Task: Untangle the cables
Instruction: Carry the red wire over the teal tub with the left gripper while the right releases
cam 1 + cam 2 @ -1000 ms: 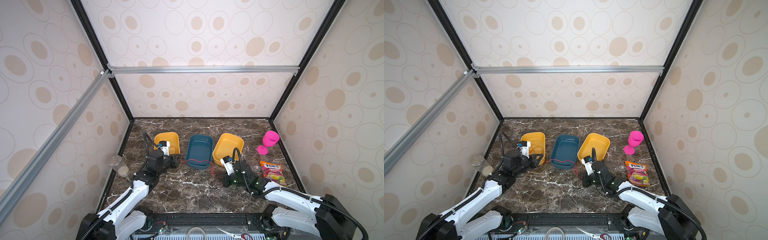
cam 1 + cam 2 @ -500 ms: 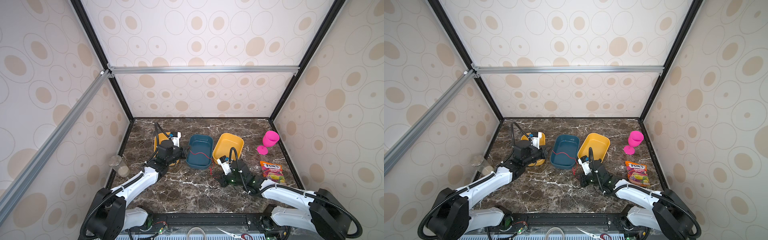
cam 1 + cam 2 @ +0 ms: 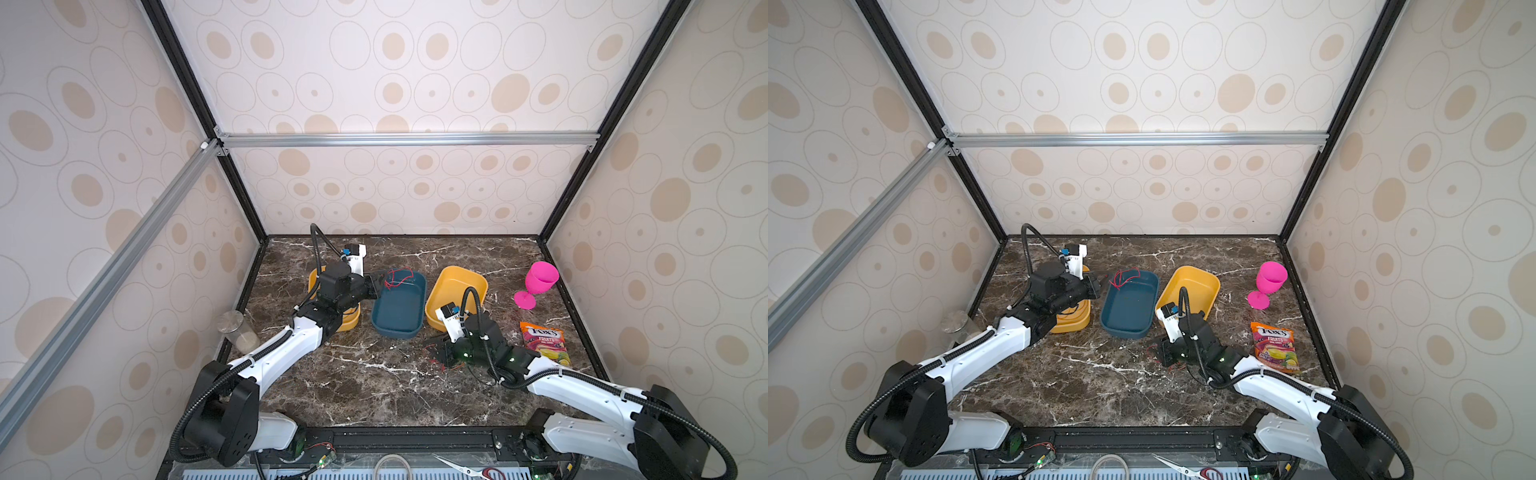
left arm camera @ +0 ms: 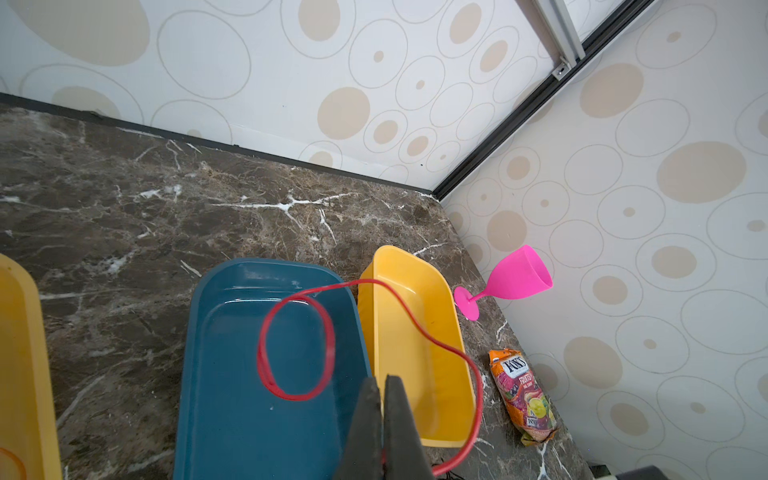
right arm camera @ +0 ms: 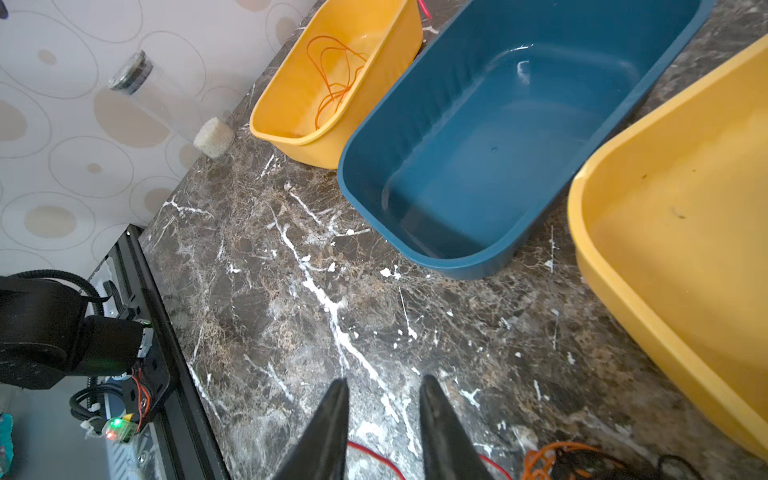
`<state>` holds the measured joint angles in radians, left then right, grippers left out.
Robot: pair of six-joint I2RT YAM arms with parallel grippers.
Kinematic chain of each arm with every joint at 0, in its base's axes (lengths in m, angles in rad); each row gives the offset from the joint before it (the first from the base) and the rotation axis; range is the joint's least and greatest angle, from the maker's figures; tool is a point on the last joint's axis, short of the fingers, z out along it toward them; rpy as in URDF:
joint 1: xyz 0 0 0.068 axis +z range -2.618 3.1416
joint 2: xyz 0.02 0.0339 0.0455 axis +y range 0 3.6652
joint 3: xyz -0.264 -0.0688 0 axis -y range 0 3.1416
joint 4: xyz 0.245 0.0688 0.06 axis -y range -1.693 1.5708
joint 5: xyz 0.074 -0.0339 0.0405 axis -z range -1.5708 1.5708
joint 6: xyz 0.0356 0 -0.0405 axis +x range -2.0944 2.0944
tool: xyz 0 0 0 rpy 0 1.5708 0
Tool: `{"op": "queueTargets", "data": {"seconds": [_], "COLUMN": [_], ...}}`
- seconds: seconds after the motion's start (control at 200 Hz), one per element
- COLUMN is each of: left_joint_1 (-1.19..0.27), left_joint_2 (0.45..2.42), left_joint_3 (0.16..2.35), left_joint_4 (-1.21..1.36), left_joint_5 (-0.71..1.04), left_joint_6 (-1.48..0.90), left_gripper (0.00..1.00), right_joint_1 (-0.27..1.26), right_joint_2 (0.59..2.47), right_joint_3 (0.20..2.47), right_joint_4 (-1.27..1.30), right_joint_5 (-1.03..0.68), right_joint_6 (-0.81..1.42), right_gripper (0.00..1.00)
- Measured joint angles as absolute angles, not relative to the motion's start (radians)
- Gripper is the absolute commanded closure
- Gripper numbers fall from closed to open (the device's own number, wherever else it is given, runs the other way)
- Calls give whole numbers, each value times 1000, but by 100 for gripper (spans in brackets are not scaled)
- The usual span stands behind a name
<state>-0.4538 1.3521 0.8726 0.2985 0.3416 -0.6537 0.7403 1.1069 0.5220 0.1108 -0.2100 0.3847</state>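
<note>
Cables, from my grip outward: my left jaws are pressed together on a red cable (image 4: 296,351), which hangs in a loop over the far end of the blue tray (image 3: 395,330) and is not yet laid in it. My right jaws stand a little apart, low over the worktop (image 5: 291,291), gripping nothing. A red strand (image 5: 374,456) runs beneath them, beside a knot of orange and black cables (image 5: 557,459). Farther out, one orange cable (image 5: 332,83) already lies alone in the left yellow tray (image 5: 316,149). The right yellow tray (image 3: 455,291) is bare. I judge one cable sorted, one on its way and the knot left to do. Whether the red strand is part of my held cable, I cannot tell.
</note>
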Motion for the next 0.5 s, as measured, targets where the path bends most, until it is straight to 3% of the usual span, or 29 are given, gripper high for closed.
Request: {"op": "queueTargets", "data": {"seconds": [0.495], "left_joint_1": [-454], "left_joint_2": [1353], "left_joint_3": [897], "left_joint_4": [271], "left_joint_5": [346], "left_joint_6": [-635], "left_gripper": [100], "right_joint_1": [740], "right_joint_2": [1049], "right_joint_3": [522], "right_joint_4": [-18], "right_joint_5": [-118], "right_joint_6": [380], "right_gripper": [66]}}
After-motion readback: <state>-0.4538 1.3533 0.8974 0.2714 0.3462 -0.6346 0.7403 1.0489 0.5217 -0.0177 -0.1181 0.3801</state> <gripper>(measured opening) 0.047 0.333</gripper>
